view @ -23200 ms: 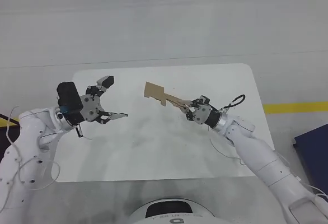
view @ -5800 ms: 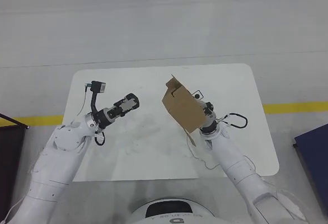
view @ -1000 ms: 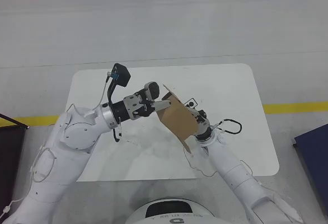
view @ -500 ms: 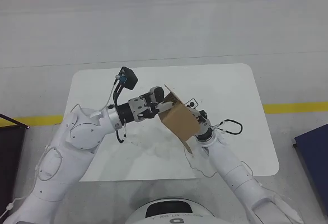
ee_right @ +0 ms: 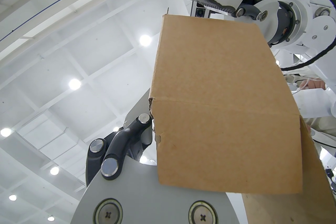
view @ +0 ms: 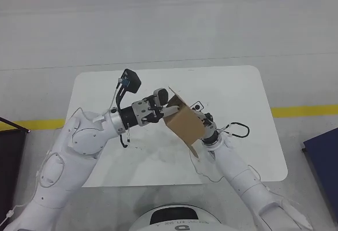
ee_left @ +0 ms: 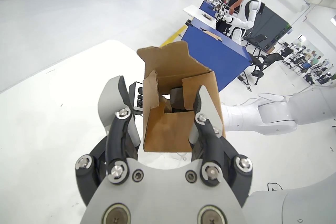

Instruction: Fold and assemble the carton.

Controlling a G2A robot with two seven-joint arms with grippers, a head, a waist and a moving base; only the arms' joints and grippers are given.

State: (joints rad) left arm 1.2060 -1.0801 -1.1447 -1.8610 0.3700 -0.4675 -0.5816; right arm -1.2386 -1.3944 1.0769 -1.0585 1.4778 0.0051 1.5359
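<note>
A brown carton [view: 183, 122], mid-frame in the top view, is held in the air above the white surface [view: 238, 92]. It is already opened into a square tube, but its end flaps stand unfolded, so closing them appears to be what is left. The right gripper [view: 203, 122] has its jaws clamped on one wall. The left gripper [ee_left: 160, 86] has its jaws apart, straddling the open end.

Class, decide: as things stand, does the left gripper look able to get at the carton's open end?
Probably yes. The left gripper is open, its fingers either side of the carton's open end, with nothing clamped between them; the right gripper holds the carton's far end.
</note>
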